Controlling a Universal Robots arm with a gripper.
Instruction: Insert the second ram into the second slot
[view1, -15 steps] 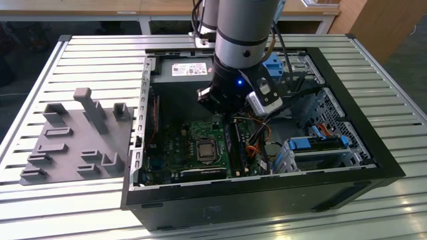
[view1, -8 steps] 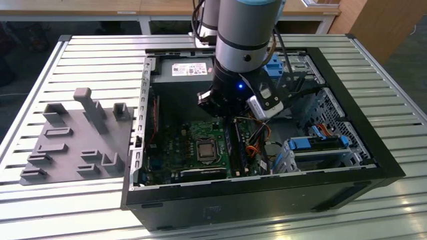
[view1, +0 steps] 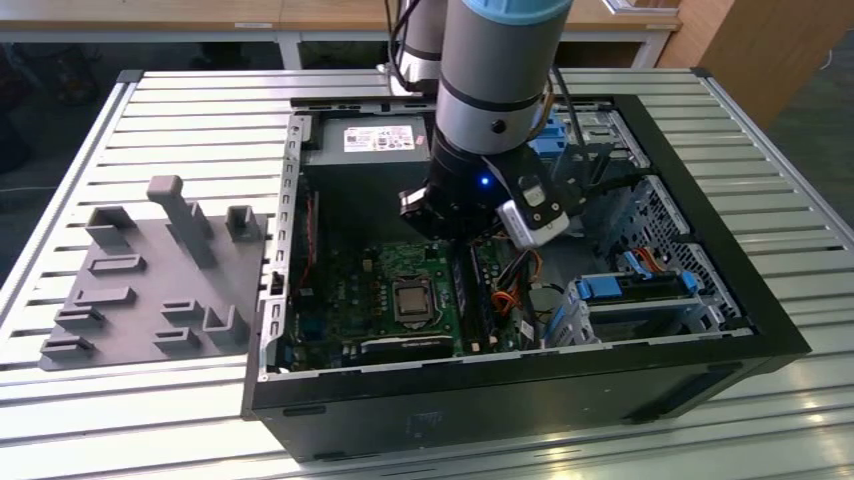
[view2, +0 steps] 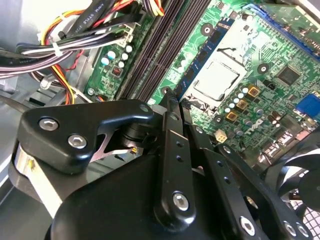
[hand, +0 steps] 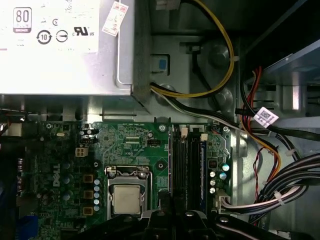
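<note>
We see the gripper (view2: 172, 100) low over the memory slots (hand: 186, 170), its jaws drawn together with nothing plain between them. What we take for the second ram (hand: 202, 170) stands on edge there, at three o'clock from the processor (view1: 408, 300) in the exterior view. We judge it light, stiff and fragile, best held by its long edges.

I see case (view1: 534, 400) mid-worktop (view1: 200, 110), fixture tray (view1: 134, 345) by worktop edge at the exterior view's left, motherboard (view1: 360, 290) with its memory slots (view1: 471, 295) inside the case.
</note>
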